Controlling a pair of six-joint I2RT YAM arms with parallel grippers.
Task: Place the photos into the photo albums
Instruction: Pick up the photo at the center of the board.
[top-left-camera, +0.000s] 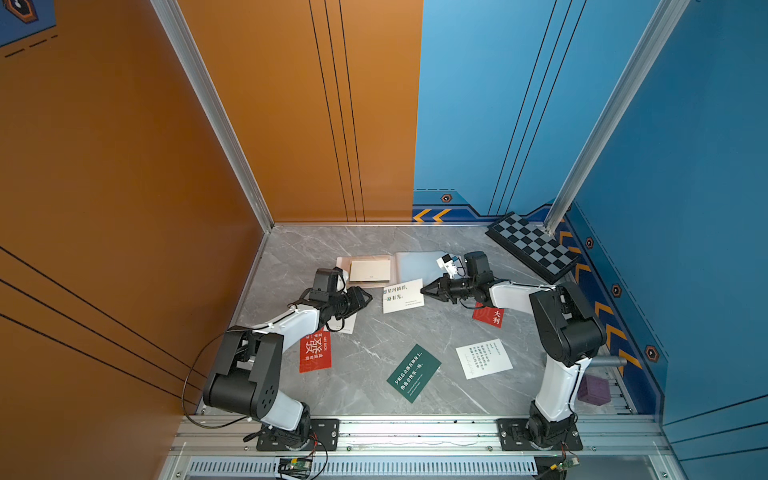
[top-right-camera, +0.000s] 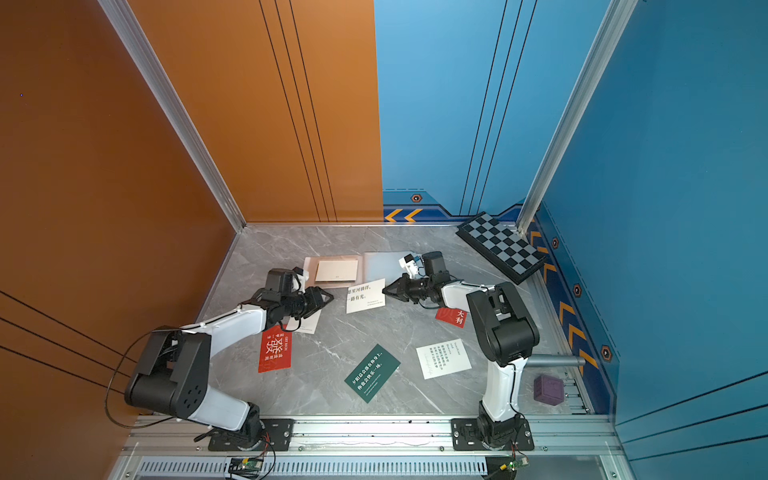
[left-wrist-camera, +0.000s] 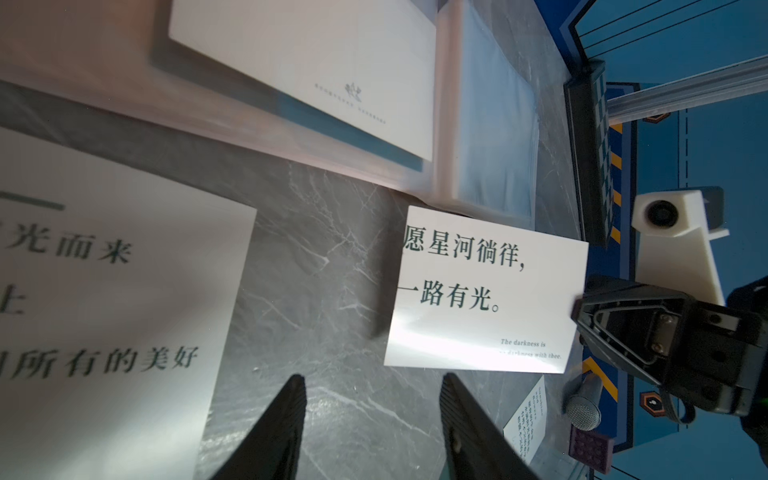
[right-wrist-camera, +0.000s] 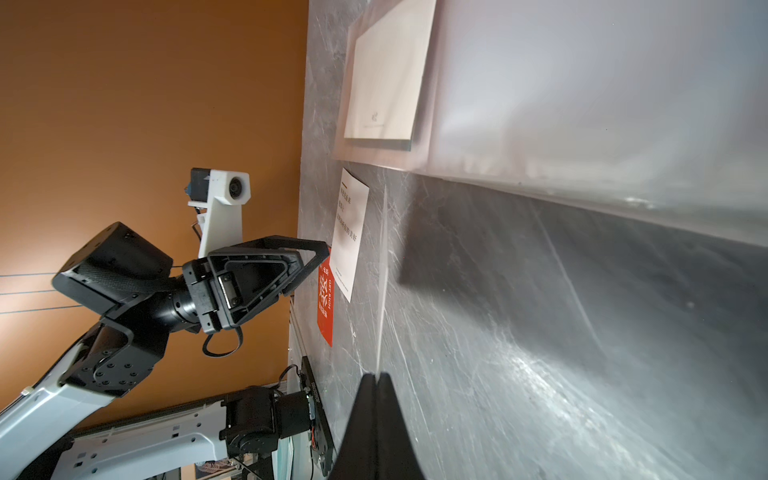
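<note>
With the right gripper (top-left-camera: 423, 291) pinched on the edge of the white card (top-left-camera: 402, 296), held low just beside the open photo album (top-left-camera: 343, 270), and the left gripper (top-left-camera: 368, 297) open and empty: bring the free edge level to the sleeve (left-wrist-camera: 494, 124) mouth, slide slowly, avoid bending.

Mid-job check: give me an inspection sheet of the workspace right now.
Surface: grey marble table, flat.
Job's things: album open, pale card on its left page; held white card; loose: left red card, right red card, green card, right white card, left white card.
Clutter: checkered board, purple cube, grey rod.
Tools: left tool open, empty; right tool shut on held white card.
Cables: black loop by the left arm's base.
Surroundings: orange wall, blue wall.
</note>
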